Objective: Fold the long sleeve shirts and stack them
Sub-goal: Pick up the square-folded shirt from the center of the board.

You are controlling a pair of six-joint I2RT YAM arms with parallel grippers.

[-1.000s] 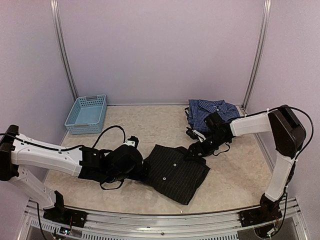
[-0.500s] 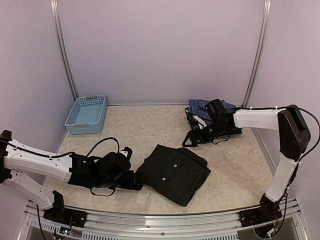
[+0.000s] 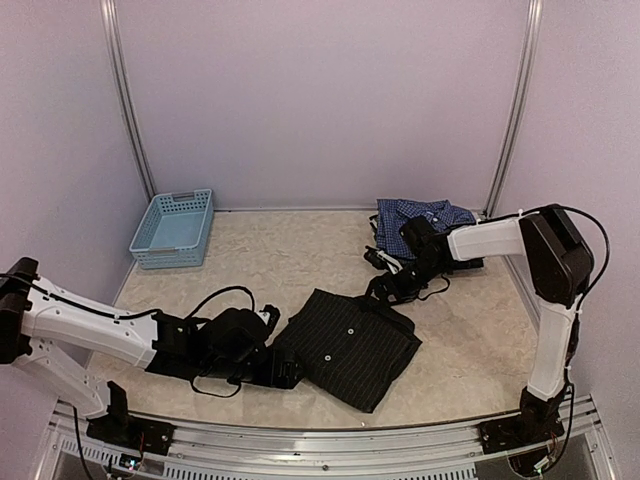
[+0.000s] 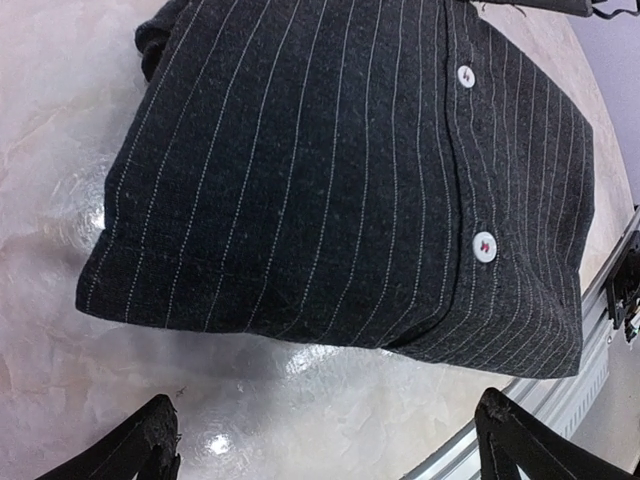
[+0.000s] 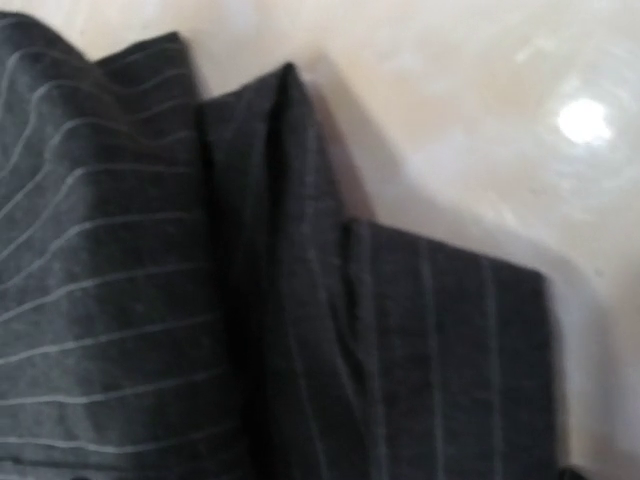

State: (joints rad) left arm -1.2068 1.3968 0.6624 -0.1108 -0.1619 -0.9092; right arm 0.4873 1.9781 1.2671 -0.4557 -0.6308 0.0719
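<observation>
The black pinstriped shirt (image 3: 350, 345) lies folded in the middle of the table, buttons up. It covers about half of the left wrist view (image 4: 340, 170) and the right wrist view (image 5: 250, 330). The blue check shirt (image 3: 425, 222) lies folded at the back right. My left gripper (image 3: 285, 372) is low on the table at the black shirt's near left edge; its jaws stand wide open and empty (image 4: 330, 450), a short gap from the cloth. My right gripper (image 3: 385, 290) is at the black shirt's far corner, very close over the cloth. Its fingers are out of its wrist view.
A light blue plastic basket (image 3: 172, 228) stands at the back left. A metal rail (image 3: 320, 440) runs along the table's near edge, close behind the left gripper and also in the left wrist view (image 4: 600, 340). Walls enclose the table on three sides.
My right gripper swung back toward the blue shirt, then came forward again to the black shirt's far corner. My left gripper pulled back left, then slid right along the shirt's near left edge.
</observation>
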